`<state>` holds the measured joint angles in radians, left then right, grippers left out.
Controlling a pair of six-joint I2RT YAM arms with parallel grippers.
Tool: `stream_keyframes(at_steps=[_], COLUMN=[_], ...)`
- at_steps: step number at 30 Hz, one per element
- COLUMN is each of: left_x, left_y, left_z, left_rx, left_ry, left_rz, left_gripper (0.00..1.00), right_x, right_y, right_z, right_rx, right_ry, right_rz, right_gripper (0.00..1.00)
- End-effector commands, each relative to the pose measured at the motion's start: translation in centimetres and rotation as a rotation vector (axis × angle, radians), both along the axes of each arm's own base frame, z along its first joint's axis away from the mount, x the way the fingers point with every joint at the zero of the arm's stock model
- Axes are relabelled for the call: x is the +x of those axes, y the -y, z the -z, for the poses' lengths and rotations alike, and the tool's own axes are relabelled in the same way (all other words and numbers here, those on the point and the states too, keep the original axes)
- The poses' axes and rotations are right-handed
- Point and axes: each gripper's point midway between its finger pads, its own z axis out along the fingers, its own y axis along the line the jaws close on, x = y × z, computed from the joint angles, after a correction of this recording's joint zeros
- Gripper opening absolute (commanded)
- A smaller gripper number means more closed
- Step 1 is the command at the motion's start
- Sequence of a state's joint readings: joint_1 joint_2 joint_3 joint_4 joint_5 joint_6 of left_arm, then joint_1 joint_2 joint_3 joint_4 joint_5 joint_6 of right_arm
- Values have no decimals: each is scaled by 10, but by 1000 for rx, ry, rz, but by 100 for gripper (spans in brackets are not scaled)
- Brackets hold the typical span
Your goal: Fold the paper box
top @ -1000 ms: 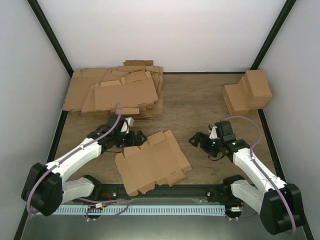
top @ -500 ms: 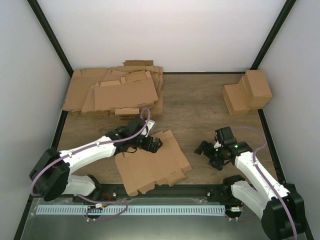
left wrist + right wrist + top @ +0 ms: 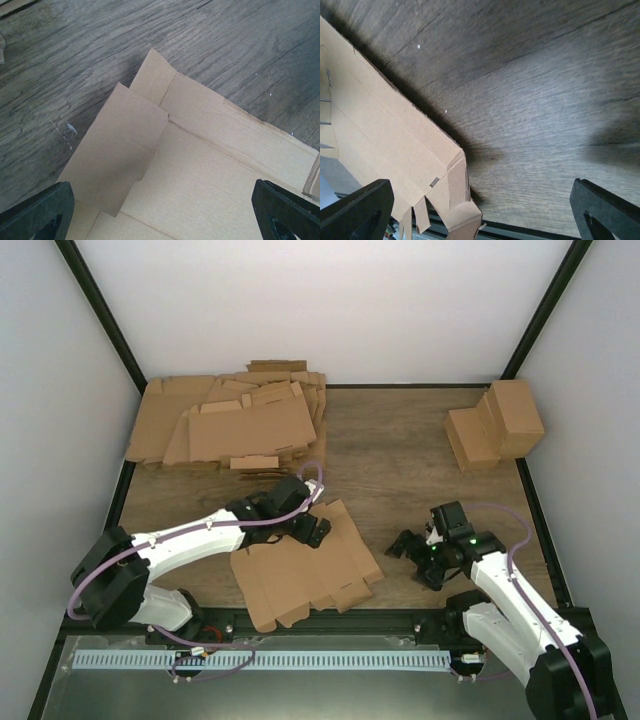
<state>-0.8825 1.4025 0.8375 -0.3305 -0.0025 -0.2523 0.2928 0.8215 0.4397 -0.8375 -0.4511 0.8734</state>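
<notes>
- The plain brown die-cut cardboard paper box [image 3: 305,565] is lying flat near the front edge of the wooden table [image 3: 400,450]; practically all the folding seems to be waiting.
- The left gripper [image 3: 310,530] is hovering over its far edge, jaws wide apart, gripping nothing.
- The right gripper [image 3: 412,558] is hanging just beside it, likewise spread and empty.

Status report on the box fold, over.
Left hand open over the paper box, far edge. Right hand open beside it. Box flat, unfolded. Nothing blocking.
</notes>
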Motion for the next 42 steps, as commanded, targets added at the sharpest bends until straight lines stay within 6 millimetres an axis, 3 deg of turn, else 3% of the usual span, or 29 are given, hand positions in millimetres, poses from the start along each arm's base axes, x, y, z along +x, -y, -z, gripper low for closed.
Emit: stream_keyframes(at_steps=[1,8,19,24,33,38,42], left_x=[-2,-5,24,42,59,59,42], left_y=[5,-6,-6,-15,-36,-52,-71], left_z=[-4,18,9,1,-8,-20,-22], left_rx=[-23,99,27,-22,-49,-54,-40], left_ry=[10,-13,-31,-51,-80,-91,-161], left_rz=[26,59,-50,-93,-157,-209,-310], left_gripper=[100,100,100,100,100,100,100], right_x=[-12,-29,-28,-3,60,76,76], right_y=[-10,-24,-43,-53,-82,-95,-96], right_z=[-5,9,31,30,8,-4,-4], right_rx=[69,191,298,314,371,410,409], right_ry=[-24,-87,-137,-107,29,124,161], right_rz=[-22,-26,-74,-97,-232,-367,-434], right_gripper=[100,100,100,100,100,100,100])
